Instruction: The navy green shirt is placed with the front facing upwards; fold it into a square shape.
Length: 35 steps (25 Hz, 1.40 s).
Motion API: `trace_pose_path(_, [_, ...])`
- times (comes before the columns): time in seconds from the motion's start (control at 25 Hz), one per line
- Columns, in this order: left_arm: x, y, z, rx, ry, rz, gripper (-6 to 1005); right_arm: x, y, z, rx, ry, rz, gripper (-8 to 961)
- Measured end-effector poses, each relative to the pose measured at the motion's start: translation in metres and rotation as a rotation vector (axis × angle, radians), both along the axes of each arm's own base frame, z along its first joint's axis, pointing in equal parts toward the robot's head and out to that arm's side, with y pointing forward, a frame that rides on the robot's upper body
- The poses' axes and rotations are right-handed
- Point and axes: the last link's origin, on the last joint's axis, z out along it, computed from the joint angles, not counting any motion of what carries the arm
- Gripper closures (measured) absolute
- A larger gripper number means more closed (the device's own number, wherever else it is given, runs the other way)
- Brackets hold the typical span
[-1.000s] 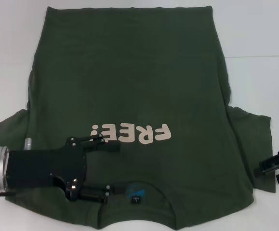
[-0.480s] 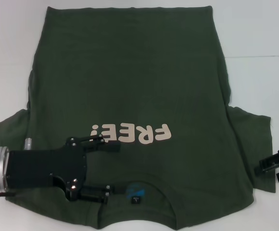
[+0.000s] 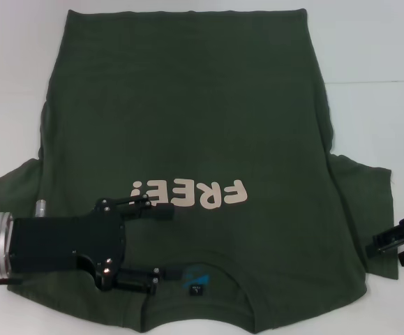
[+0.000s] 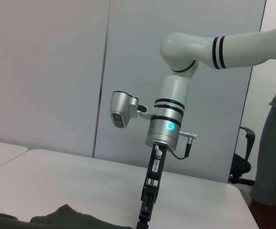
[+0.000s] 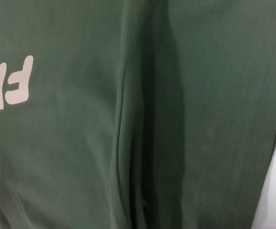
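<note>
Navy green shirt flat on white table, front up, collar at 6 o'clock. Left gripper over the chest at 7 o'clock, jaws spread. Right gripper at sleeve edge, 4 o'clock; jaws appear parted, partly cropped.

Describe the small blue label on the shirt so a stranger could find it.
Start at the navy green shirt spread over the white table. Go to its round collar nearest the robot, below the cream lettering. The blue label sits inside it, the only blue spot.
</note>
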Motion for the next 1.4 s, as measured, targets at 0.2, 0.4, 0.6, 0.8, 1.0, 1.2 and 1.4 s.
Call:
trace_pose_path(0.2, [0.0,0.0,0.0,0.001,0.001,0.001,85,-0.001,0.001,-0.001,0.0,0.004,0.002,121])
trace_pose_path(0.4, [0.0,0.0,0.0,0.001,0.001,0.001,85,-0.002,0.001,-0.002,0.001,0.009,0.003,122])
trace_pose_path(0.6, [0.0,0.0,0.0,-0.001,-0.001,0.002,85,-0.007,0.003,0.0,-0.006,0.013,0.007,122])
trace_pose_path(0.8, [0.0,0.0,-0.001,-0.002,-0.002,0.002,85,-0.009,0.008,0.012,0.009,-0.002,0.005,123])
trace_pose_path(1.0, [0.0,-0.001,0.0,-0.003,-0.002,0.003,85,-0.009,0.009,0.013,0.009,-0.006,0.007,124])
trace_pose_path(1.2, [0.0,-0.001,0.0,-0.003,-0.002,0.003,85,-0.008,0.008,0.012,0.004,-0.009,0.004,125])
trace_pose_path(1.4, [0.0,-0.001,0.0,-0.003,-0.002,0.003,85,-0.008,0.008,0.012,0.003,-0.013,0.007,125])
